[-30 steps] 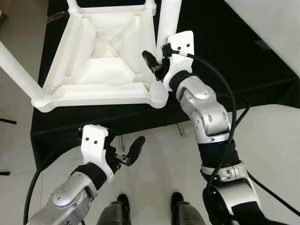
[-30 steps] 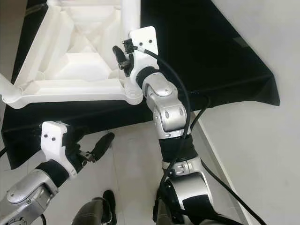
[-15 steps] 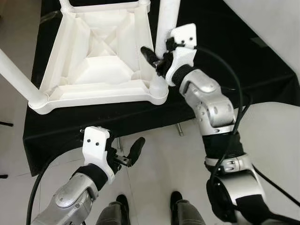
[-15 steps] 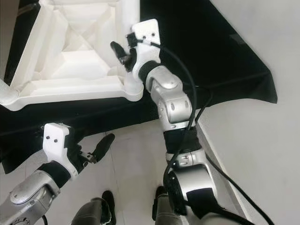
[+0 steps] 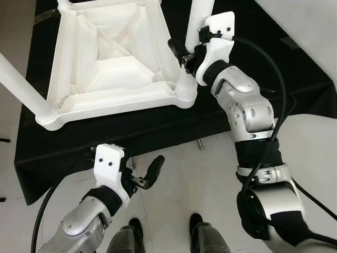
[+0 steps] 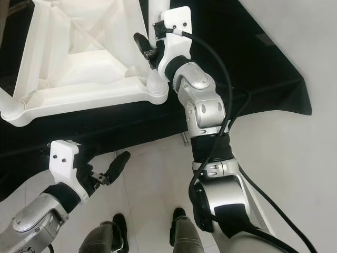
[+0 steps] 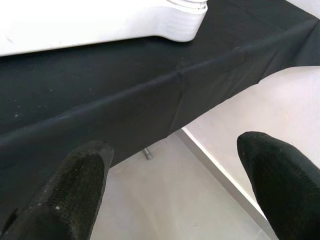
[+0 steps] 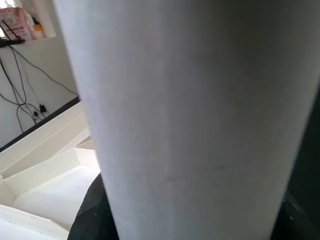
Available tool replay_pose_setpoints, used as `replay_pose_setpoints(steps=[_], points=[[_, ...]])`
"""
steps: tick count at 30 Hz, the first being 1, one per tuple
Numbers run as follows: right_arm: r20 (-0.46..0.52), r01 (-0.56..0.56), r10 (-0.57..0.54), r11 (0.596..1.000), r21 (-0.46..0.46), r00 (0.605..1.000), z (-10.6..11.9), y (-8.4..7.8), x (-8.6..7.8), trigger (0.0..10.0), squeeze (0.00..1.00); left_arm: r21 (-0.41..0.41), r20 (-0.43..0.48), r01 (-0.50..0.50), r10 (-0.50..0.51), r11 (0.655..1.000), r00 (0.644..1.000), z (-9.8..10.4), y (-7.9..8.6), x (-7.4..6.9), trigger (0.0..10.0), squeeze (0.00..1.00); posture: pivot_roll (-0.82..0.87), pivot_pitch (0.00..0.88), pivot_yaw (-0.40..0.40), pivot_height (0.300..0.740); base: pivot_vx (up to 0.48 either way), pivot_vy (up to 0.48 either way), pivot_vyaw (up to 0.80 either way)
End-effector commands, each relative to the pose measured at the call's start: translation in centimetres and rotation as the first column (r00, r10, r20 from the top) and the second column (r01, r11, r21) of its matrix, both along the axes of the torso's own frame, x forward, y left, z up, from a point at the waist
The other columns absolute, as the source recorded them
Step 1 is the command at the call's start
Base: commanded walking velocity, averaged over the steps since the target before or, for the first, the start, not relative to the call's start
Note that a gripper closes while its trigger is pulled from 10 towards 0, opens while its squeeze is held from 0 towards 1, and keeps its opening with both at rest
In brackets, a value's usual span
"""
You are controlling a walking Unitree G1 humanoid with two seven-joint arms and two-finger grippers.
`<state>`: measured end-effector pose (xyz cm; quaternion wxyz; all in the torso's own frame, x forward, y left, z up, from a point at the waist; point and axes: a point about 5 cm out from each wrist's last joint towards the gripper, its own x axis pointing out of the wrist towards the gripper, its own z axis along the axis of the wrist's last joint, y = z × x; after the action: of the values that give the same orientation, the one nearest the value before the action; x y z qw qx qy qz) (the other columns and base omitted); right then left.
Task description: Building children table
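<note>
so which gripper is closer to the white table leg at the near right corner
Right. The right gripper has its fingers around the table leg just above the corner socket. The left gripper hangs open by the near edge of the black-covered surface, well short of the leg.

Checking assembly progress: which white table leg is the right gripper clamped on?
The leg at the upturned table's near right corner, inside the right gripper; the others stand untouched.

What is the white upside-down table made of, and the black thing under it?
The white table looks like moulded plastic: smooth, slightly glossy, with ribs cast into its underside. The leg held by the right gripper looks the same. The black cover underneath seems to be matte cloth, since it creases and hangs over the edge.
</note>
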<state>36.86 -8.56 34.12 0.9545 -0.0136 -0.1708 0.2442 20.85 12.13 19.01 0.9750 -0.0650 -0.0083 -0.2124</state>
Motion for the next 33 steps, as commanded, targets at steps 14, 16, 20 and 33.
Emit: replay_pose_setpoints(steps=[14, 16, 20, 33], points=[[-0.158, 0.022, -0.022, 1.0, 0.0, 0.987, -5.3, 1.3, 0.0, 10.0, 0.0, 0.015, -0.035, -0.008, 0.009, 1.0, 0.999, -1.1, 0.1, -0.2, 10.0, 0.0, 0.0, 0.338, 0.021, 0.74, 0.0, 0.0, 0.0], [-0.168, 0.043, -0.045, 0.999, -0.015, 0.985, -5.6, 1.3, 0.1, 10.0, 0.0, 0.016, -0.035, -0.008, 0.009, 1.0, 0.999, -1.1, 0.1, -0.2, 10.0, 0.0, 0.01, 0.337, 0.02, 0.74, 0.0, 0.0, 0.0], [-0.172, 0.065, -0.068, 0.998, -0.024, 0.983, -5.8, 1.3, 0.1, 10.0, 0.0, 0.016, -0.035, -0.009, 0.01, 1.0, 0.999, -1.2, 0.1, -0.3, 10.0, 0.0, 0.0, 0.335, 0.02, 0.74, 0.0, 0.0, 0.0], [-0.093, -0.111, 0.114, 0.993, 0.041, 0.989, -3.6, 1.7, -0.3, 10.0, 0.0, 0.011, -0.031, -0.009, 0.009, 1.0, 0.999, -1.2, -0.1, -0.3, 10.0, 0.0, 0.0, 0.338, 0.017, 0.74, 0.0, 0.0, 0.0]])
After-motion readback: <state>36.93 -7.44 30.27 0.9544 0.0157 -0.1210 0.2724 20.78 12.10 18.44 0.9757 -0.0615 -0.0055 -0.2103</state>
